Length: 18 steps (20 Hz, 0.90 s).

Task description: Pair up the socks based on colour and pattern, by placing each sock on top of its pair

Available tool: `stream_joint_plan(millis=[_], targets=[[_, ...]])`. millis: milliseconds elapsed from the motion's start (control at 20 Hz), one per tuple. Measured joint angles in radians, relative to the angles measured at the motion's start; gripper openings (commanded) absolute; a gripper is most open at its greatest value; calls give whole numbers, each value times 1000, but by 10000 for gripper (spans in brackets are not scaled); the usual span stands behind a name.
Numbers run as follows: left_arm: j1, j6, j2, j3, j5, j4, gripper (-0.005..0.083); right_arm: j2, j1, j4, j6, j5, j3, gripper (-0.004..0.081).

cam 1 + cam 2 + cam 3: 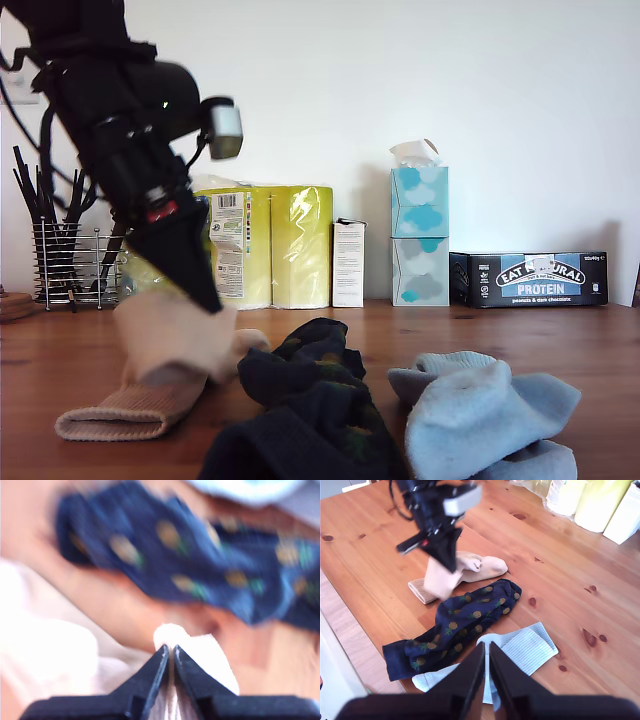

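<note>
Far back on the table (pixel 560 340), toward the exterior view's right, a dark box (pixel 528 279) reads "EAT NATURAL" and "PROTEIN", with "peanuts & dark chocolate" beneath; on the yellow pack (pixel 295 245) a white label (pixel 229 232) shows a barcode, its print illegible.

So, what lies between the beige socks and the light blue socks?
The dark navy spotted socks lie between them, as the exterior view and second wrist view show.

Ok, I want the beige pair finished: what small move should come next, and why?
Probably lower my first gripper and open it: the beige sock it pinches hangs over the second beige sock, which lies on the table.
</note>
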<state>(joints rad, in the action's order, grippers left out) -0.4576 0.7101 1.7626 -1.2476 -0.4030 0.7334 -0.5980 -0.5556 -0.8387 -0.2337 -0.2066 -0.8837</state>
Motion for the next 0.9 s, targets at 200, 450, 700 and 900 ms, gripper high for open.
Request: stream_joint_plan(millis=[200, 450, 700, 900], targets=[[0, 0, -2, -98, 0, -77, -24, 0, 0, 0, 0, 0, 0, -12], [0, -67, -8, -192, 1, -287, -24, 0, 0, -7, 0, 0, 0, -12], [14, -153, -14, -192, -10, -422, -24, 0, 0, -12, 0, 0, 0, -12], [37, -257, -14, -192, -14, -511, -24, 0, 0, -13, 0, 0, 0, -12]])
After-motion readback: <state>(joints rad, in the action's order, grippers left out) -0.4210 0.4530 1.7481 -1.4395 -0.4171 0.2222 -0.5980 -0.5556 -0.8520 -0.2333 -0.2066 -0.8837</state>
